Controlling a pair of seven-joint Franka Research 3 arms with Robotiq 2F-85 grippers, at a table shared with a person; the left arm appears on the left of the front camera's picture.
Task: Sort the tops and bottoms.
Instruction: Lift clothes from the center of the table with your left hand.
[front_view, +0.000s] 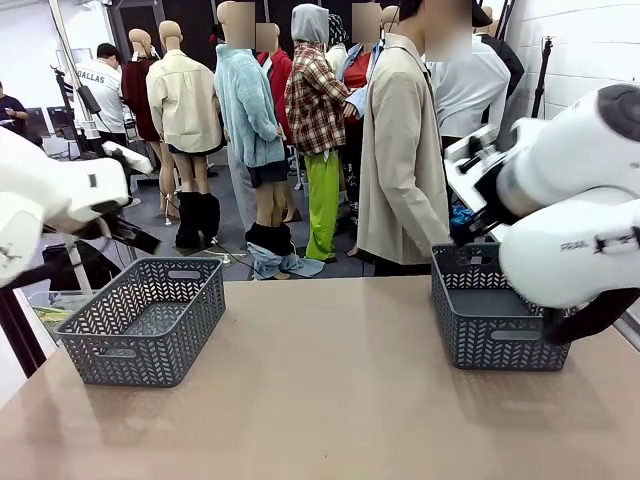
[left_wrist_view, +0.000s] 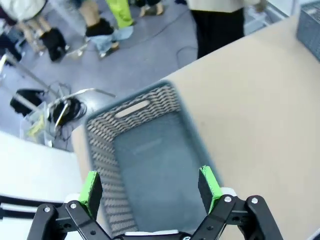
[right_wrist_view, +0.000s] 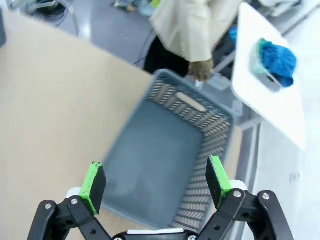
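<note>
Left end effector (left_wrist_view: 149, 177) and right end effector (right_wrist_view: 155, 172), wide-spread, above grey baskets (left_wrist_view: 132, 107) (right_wrist_view: 190, 102)

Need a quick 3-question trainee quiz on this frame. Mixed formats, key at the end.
1. True or false: the left basket holds a garment.
2. Pick one: the right gripper is A) shut on cloth, B) open above the right basket, C) resting on the tabletop.
3. Short answer: what colour is the garment on the white side table?

Key: 1 false, the basket is empty. 2 B. 3 blue.
</note>
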